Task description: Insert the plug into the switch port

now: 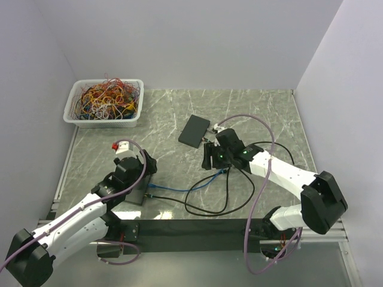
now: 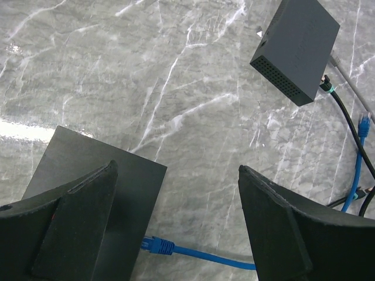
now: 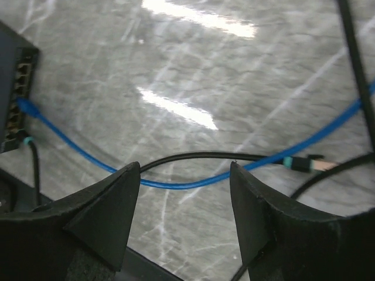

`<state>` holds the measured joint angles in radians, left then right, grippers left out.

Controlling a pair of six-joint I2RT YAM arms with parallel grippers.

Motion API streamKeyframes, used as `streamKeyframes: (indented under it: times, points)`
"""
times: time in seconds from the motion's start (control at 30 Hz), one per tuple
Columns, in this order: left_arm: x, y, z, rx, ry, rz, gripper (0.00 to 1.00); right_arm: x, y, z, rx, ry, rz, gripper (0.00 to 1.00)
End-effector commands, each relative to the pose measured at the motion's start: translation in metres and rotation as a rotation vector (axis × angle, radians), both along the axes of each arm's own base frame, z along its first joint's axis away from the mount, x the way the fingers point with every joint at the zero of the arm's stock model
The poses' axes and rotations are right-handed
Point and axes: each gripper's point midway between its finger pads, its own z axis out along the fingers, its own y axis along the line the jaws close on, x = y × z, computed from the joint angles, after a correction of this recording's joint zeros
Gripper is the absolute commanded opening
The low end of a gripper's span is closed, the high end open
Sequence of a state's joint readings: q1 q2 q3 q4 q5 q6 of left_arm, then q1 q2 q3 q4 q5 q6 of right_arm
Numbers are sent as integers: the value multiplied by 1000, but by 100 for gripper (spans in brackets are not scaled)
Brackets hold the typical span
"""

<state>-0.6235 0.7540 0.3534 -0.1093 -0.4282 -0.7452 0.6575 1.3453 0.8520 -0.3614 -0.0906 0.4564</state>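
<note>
The insertion is not yet done, as far as I can judge. The clear plug with a teal boot on a black cable lies loose on the grey marbled desk. It rests right beside a thin blue cable, ahead of the right fingers and off to one side of their gap. Those fingers stand apart with only desk and cable showing between them, so they hold nothing.

The dark switch box with a row of ports sits at the left edge of the right wrist view, well apart from the loose plug. Two ports look taken, one by a blue plug and one below it by a second teal-booted black lead. The other ports look free.

The left fingers are spread wide and empty above a flat dark grey box with a blue connector at its edge. A black box with a perforated side lies farther off. I cannot tell for certain which of these two is the switch seen from the right wrist.

Everything that matters is left to do: grasp the loose plug, carry it to a free port, line it up and push it home.
</note>
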Motion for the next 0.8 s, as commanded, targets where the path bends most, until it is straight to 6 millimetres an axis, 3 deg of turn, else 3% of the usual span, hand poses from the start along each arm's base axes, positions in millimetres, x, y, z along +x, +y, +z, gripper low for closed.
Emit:
streamKeyframes:
  times: [0.0, 0.23, 0.43, 0.57, 0.77]
  points:
    - [5, 0, 7, -5, -39, 9, 89, 2, 35, 24, 128, -15, 75, 68]
    - [6, 0, 4, 4, -23, 15, 88, -9, 61, 3, 97, 48, 131, 67]
    - [5, -1, 7, -5, -36, 10, 88, -12, 63, -8, 82, 54, 135, 66]
    - [5, -1, 6, -4, -33, 8, 88, -13, 67, -1, 94, 16, 160, 64]
    - [5, 0, 7, -6, -37, 10, 88, -14, 70, 37, 157, -154, 179, 66]
